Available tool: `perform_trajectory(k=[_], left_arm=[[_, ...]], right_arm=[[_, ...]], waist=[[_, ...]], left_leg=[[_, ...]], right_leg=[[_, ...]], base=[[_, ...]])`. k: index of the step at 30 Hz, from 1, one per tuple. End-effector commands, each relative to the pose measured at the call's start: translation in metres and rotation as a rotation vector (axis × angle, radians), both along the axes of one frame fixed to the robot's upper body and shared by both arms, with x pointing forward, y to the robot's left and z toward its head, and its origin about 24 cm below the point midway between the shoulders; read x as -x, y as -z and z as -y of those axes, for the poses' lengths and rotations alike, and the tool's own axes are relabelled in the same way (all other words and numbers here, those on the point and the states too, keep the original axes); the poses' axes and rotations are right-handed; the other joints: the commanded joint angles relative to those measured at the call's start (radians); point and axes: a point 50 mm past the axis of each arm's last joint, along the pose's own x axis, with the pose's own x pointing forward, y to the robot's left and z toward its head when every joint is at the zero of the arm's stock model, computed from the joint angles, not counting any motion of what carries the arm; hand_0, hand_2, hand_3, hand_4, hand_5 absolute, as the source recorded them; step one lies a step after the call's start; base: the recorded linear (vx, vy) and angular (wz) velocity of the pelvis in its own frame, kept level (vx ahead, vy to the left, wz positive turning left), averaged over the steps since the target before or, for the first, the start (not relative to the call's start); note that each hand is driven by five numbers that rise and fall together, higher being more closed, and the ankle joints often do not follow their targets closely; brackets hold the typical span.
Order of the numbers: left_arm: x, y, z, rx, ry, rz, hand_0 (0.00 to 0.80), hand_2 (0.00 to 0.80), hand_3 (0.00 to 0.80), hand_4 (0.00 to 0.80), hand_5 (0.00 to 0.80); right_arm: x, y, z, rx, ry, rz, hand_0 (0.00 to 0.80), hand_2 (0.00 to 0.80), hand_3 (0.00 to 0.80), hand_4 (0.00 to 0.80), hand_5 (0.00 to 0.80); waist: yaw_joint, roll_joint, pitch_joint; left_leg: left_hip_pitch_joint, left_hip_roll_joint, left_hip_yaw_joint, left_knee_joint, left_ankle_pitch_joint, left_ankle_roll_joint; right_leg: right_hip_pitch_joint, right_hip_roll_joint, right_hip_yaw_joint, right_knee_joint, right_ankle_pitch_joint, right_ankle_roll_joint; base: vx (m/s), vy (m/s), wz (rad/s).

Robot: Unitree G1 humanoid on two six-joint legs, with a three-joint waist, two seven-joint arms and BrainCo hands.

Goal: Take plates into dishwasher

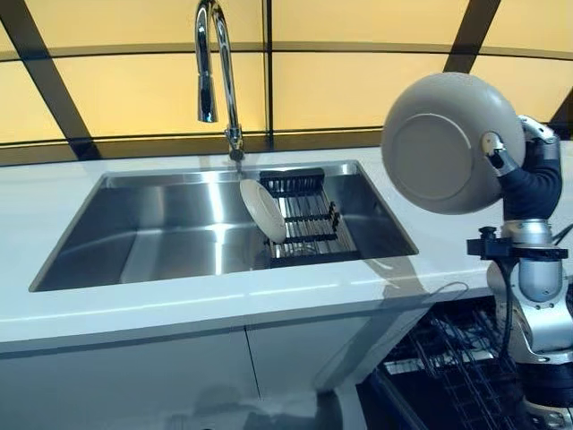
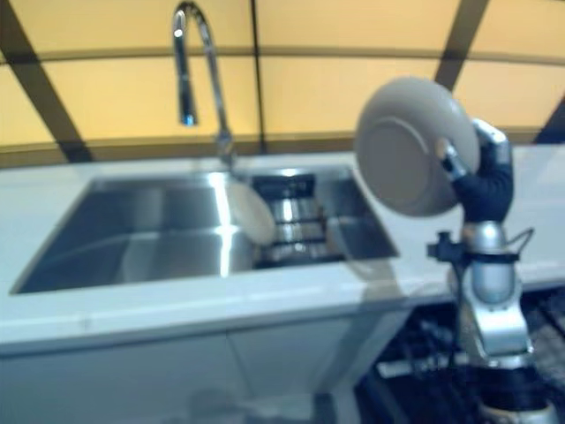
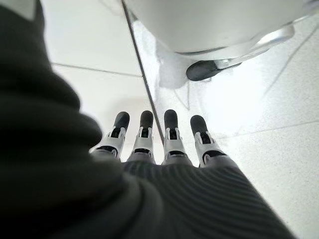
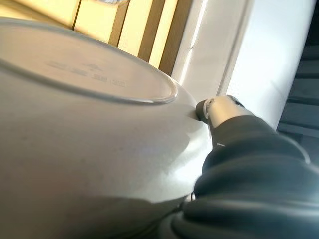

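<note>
My right hand (image 1: 528, 179) is shut on a grey-beige plate (image 1: 448, 143) and holds it upright in the air, above the counter to the right of the sink, its underside facing me. The plate fills the right wrist view (image 4: 89, 139), with the thumb (image 4: 219, 107) pressed on its underside. A second, cream plate (image 1: 262, 210) stands on edge in the black dish rack (image 1: 309, 219) inside the sink. The open dishwasher's wire rack (image 1: 448, 367) shows below at the lower right. My left hand (image 3: 164, 144) shows only in its own wrist view, fingers straight, over the floor.
A steel sink (image 1: 179, 233) is set in the white counter (image 1: 224, 305), with a tall chrome tap (image 1: 215, 72) behind it. White cabinet doors (image 1: 179, 376) are below the counter.
</note>
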Motion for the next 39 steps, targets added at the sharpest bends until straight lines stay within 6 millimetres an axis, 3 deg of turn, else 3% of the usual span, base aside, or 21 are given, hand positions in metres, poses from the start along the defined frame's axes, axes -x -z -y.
perform_trajectory(k=[1,8,12,15,17,18,20,23,28,39], left_arm=[[0.000,-0.002,-0.011,-0.044,0.040,-0.011,0.000,0.000,0.000,0.000,0.000],[-0.010,-0.006,-0.021,-0.066,0.012,0.022,0.000,0.000,0.000,0.000,0.000],[-0.015,-0.007,-0.020,-0.066,0.029,0.030,0.000,0.000,0.000,0.000,0.000],[-0.022,-0.009,-0.023,-0.073,0.034,0.047,0.000,0.000,0.000,0.000,0.000],[-0.031,-0.011,-0.025,-0.079,0.023,0.068,0.000,0.000,0.000,0.000,0.000],[-0.038,-0.013,-0.027,-0.083,0.008,0.087,0.000,0.000,0.000,0.000,0.000],[-0.049,-0.016,-0.026,-0.091,0.016,0.115,0.000,0.000,0.000,0.000,0.000],[-0.065,-0.019,-0.019,-0.090,0.024,0.161,0.000,0.000,0.000,0.000,0.000],[-0.076,-0.020,-0.005,-0.068,0.033,0.200,0.000,0.000,0.000,0.000,0.000],[-0.053,-0.012,-0.005,-0.081,0.032,0.140,0.000,0.000,0.000,0.000,0.000]], right_arm=[[0.015,-0.030,0.011,0.023,0.041,0.149,0.800,0.800,0.800,0.800,0.800],[0.014,-0.022,0.010,0.013,0.010,0.124,0.800,0.800,0.800,0.800,0.800],[0.004,-0.016,0.000,-0.004,-0.029,0.097,0.800,0.800,0.800,0.800,0.800],[-0.002,-0.015,-0.006,-0.015,-0.067,0.074,0.800,0.800,0.800,0.800,0.800],[-0.005,-0.015,-0.012,-0.021,-0.103,0.063,0.800,0.800,0.800,0.800,0.800],[-0.008,-0.015,-0.014,-0.029,-0.133,0.052,0.800,0.800,0.800,0.800,0.800],[-0.012,-0.016,-0.016,-0.035,-0.155,0.039,0.800,0.800,0.800,0.800,0.800],[-0.016,-0.014,-0.016,-0.041,-0.161,0.014,0.800,0.800,0.800,0.800,0.800],[-0.021,0.000,-0.014,-0.018,-0.128,-0.065,0.800,0.800,0.800,0.800,0.800],[-0.012,0.063,0.011,-0.045,0.001,-0.296,0.800,0.800,0.800,0.800,0.800]], waist=[[0.001,0.017,0.019],[0.012,0.024,0.016],[0.025,0.007,0.004],[0.025,-0.014,0.003],[0.025,-0.034,0.007],[0.025,-0.047,0.011],[0.024,-0.063,0.023],[0.010,-0.072,0.043],[-0.018,-0.055,0.066],[-0.070,-0.022,0.074]], left_leg=[[0.004,-0.047,0.006,0.006,-0.107,0.079],[-0.007,-0.019,0.083,0.006,-0.118,0.106],[-0.017,-0.019,0.122,0.006,-0.133,0.110],[-0.046,-0.007,0.169,0.006,-0.125,0.096],[-0.076,0.015,0.219,0.007,-0.103,0.065],[-0.105,0.036,0.252,0.018,-0.083,0.035],[-0.134,0.063,0.274,0.023,-0.049,-0.002],[-0.164,0.091,0.276,0.015,-0.005,-0.039],[-0.181,0.110,0.260,0.006,0.036,-0.065],[-0.186,0.148,0.257,0.030,0.051,-0.088]], right_leg=[[-0.051,-0.014,-0.030,0.068,0.054,0.049],[-0.029,-0.110,-0.140,0.301,0.004,0.010],[0.055,-0.149,-0.160,0.326,0.008,0.034],[0.113,-0.118,-0.168,0.246,-0.036,0.034],[0.151,-0.073,-0.178,0.132,-0.105,0.024],[0.174,-0.052,-0.193,0.060,-0.150,0.018],[0.188,-0.028,-0.190,-0.017,-0.160,0.000],[0.177,-0.006,-0.170,-0.075,-0.133,-0.022],[0.155,0.014,-0.144,-0.070,-0.136,-0.056],[0.112,0.030,-0.135,-0.019,-0.187,-0.092]], base=[[-0.092,0.133,-0.55],[-0.041,0.048,-0.45],[-0.012,-0.096,-0.82],[-0.162,-0.316,-0.69],[-0.292,-0.460,-0.76],[-0.328,-0.475,-0.81],[-0.372,-0.505,-0.90],[-0.367,-0.420,-0.53],[-0.272,-0.254,-0.10],[-0.097,-0.101,0.09]])
